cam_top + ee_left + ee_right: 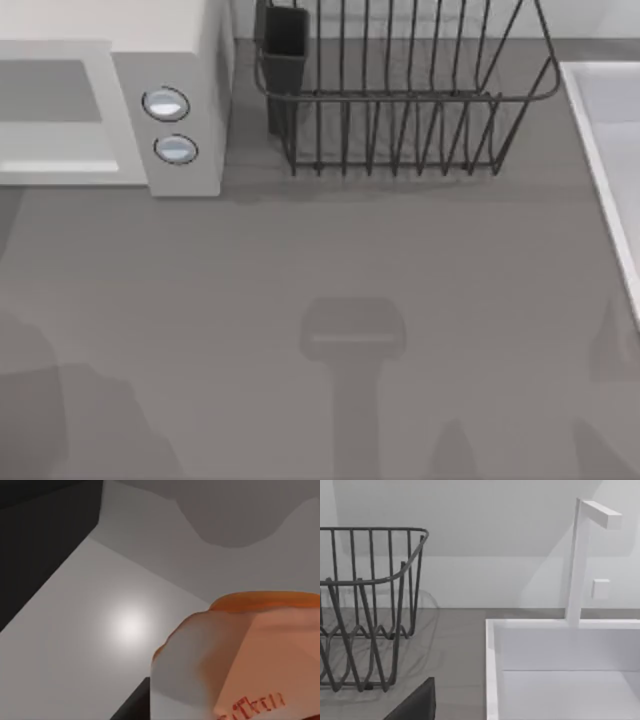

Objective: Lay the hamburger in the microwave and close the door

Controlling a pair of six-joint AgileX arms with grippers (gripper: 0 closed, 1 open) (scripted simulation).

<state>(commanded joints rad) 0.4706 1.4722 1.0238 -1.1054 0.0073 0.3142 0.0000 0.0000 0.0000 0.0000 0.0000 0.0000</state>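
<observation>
The microwave (150, 90) runs off the top view's left and far edges, so its door (55, 110) is cut off on the left. The dish rack (400, 100) is cropped at the far edge. In the left wrist view the hamburger (240, 655) runs off the frame. The sink (560, 680) is cropped in the right wrist view.

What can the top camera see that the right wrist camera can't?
The top view alone has the microwave with its two round knobs, at the table's left. The right wrist view alone has the tall white faucet standing behind the sink. Both share the dark wire dish rack, the white sink beside it, and the grey table.
</observation>
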